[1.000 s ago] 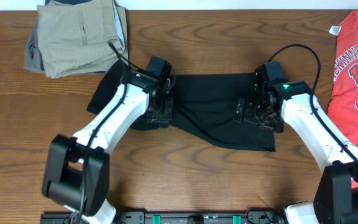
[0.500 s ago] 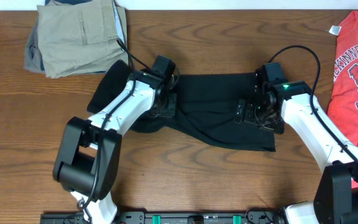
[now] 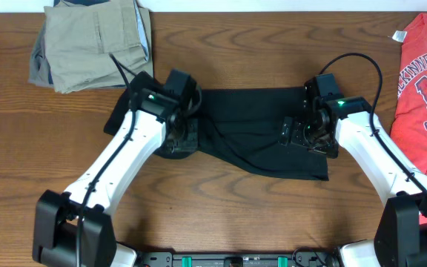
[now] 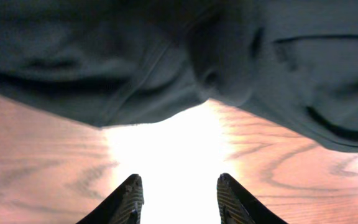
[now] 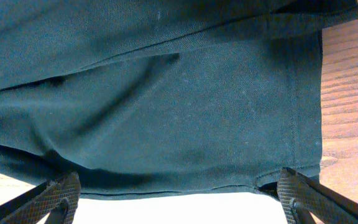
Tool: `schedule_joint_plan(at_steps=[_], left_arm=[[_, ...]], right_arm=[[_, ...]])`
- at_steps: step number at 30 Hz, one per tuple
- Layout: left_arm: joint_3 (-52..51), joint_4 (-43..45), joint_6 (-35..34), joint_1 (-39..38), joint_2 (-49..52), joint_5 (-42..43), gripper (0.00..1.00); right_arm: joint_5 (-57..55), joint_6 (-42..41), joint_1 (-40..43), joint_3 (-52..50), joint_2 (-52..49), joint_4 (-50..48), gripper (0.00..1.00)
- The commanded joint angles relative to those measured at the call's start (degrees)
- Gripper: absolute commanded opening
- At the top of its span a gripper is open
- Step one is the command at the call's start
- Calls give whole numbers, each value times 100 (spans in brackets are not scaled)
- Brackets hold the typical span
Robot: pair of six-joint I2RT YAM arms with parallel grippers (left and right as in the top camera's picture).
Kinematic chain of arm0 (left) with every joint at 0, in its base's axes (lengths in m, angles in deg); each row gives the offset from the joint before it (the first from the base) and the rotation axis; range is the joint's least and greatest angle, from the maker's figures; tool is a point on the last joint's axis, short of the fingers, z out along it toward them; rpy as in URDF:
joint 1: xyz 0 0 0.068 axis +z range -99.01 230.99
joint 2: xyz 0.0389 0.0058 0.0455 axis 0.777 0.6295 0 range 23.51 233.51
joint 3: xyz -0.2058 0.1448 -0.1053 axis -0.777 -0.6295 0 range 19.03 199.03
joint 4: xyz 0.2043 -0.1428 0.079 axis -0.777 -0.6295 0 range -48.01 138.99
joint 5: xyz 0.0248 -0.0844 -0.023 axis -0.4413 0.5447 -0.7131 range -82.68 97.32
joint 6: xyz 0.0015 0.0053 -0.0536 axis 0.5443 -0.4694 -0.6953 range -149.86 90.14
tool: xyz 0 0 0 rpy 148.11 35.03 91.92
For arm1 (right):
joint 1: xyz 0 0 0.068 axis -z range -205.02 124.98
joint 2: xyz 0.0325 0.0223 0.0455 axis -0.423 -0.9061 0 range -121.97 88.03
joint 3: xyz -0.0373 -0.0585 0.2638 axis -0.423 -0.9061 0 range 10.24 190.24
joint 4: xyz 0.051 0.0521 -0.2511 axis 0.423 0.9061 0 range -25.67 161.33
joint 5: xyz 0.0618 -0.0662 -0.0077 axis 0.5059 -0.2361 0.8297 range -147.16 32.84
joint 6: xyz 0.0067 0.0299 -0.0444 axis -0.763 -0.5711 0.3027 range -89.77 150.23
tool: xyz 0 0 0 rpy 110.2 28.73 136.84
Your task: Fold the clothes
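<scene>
1. Left pincer (image 4: 180, 200), low in the left wrist view, stands spread, with only bare, glare-lit wood between its two tips. It holds nothing. In the overhead view it sits at the left end of the cloth.
2. Right pincer (image 5: 179, 196) is spread wide, its tips at the two bottom corners of the right wrist view. The shirt's stitched hem runs across between them, unpinched.
3. The black T-shirt (image 3: 254, 126) lies crumpled at the centre of the overhead frame, between the two pincers. Its upper edge is fairly straight. Its lower edge slants down to a corner at lower right.
4. In the right wrist view a side hem runs down the right of the frame, with bare wood beyond it.
5. The table (image 3: 221, 215) shows open wood across the whole lower part of the overhead frame and above the shirt.
6. Folded khaki trousers (image 3: 87, 41) lie at upper left, near the shirt's left end.
7. A red T-shirt (image 3: 421, 89) lies at the right edge, well apart from the black one. Its white lettering is cut off by the frame; "KINNEY" and "SOC" can be read. A small white tag (image 3: 399, 35) sits at its top.
</scene>
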Motion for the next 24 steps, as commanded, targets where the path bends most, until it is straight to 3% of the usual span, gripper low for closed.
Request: schedule_joint_plan(at_steps=[1, 4, 13, 24], left_arm=[[-623, 192, -879, 20, 179, -24, 41], [-1180, 763, -1414, 22, 181, -24, 41], [-1759, 2087, -2026, 24, 188, -24, 40], [-1762, 2708, -2566, 24, 376, -50, 40]], right_arm=[[-59, 46, -48, -7, -26, 7, 99], [-59, 48, -48, -7, -26, 11, 99], [-57, 46, -48, -7, -26, 9, 99], [-57, 46, -48, -7, -26, 48, 99]])
